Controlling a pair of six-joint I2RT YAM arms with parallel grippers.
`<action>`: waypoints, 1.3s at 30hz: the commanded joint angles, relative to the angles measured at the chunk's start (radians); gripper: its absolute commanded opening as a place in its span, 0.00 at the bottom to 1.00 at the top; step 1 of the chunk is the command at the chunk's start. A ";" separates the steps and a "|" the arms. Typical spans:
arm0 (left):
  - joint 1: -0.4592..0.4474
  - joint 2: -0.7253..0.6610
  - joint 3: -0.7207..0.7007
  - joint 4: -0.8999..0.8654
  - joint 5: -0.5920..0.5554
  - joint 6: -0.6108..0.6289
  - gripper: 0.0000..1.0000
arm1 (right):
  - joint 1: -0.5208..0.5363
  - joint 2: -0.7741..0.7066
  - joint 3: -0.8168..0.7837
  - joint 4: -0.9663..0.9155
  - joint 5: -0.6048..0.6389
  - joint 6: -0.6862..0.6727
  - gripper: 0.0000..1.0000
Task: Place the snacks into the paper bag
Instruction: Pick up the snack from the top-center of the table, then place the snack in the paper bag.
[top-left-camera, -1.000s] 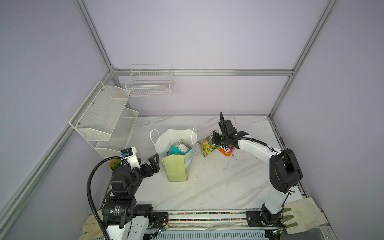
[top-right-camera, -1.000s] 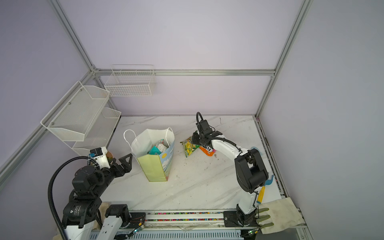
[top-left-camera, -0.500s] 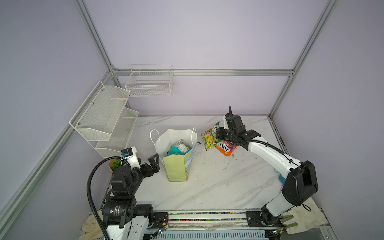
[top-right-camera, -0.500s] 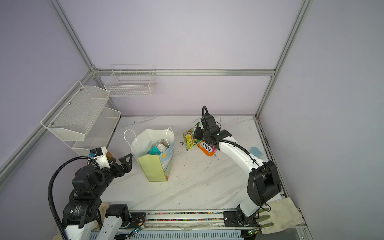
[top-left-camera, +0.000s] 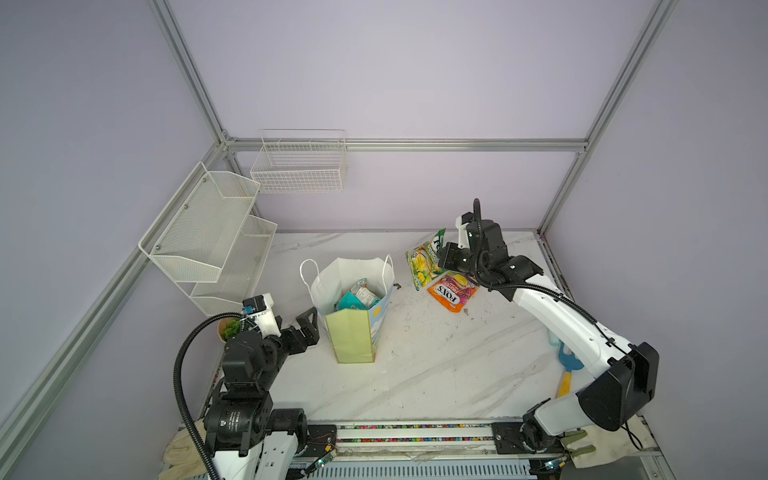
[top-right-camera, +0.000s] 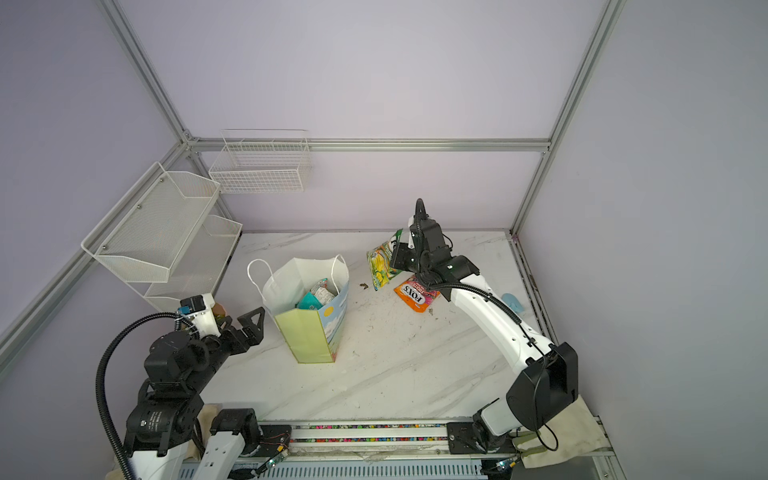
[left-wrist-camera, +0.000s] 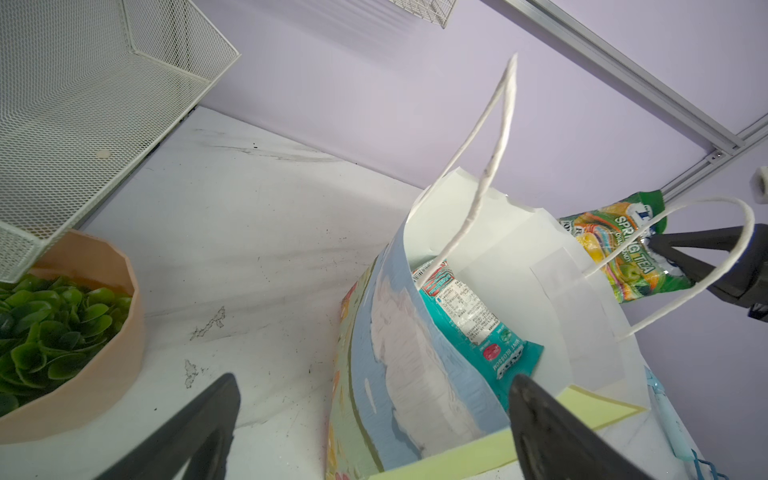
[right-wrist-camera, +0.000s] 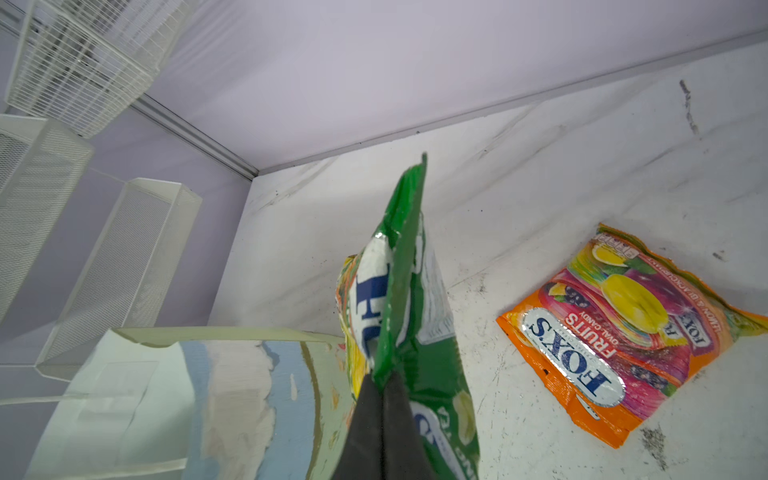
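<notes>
The right gripper (top-left-camera: 445, 261) has lifted the Spring Tea packet (top-left-camera: 424, 266), pinched, to two o'clock of the paper bag (top-left-camera: 352, 337); next: carry over its mouth, release. Meanwhile the left gripper (top-right-camera: 241, 328) gapes wide.

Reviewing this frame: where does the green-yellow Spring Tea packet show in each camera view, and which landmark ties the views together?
In a top view: green-yellow packet lifted, right of the paper bag, behind the FOX'S packet.
In a top view: same place, right of the bag.
Left wrist: beyond the bag's far rim.
Right wrist: close up, pinched by the right gripper.
Shared landmark: the paper bag.
</notes>
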 joint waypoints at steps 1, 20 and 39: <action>-0.002 0.004 -0.043 0.036 0.003 -0.002 1.00 | 0.017 -0.045 0.063 -0.007 0.013 0.004 0.00; -0.003 0.004 -0.043 0.036 0.003 -0.002 1.00 | 0.097 -0.064 0.235 -0.053 0.032 -0.021 0.00; -0.003 0.001 -0.044 0.035 0.003 -0.002 1.00 | 0.223 -0.016 0.364 -0.062 0.059 -0.074 0.00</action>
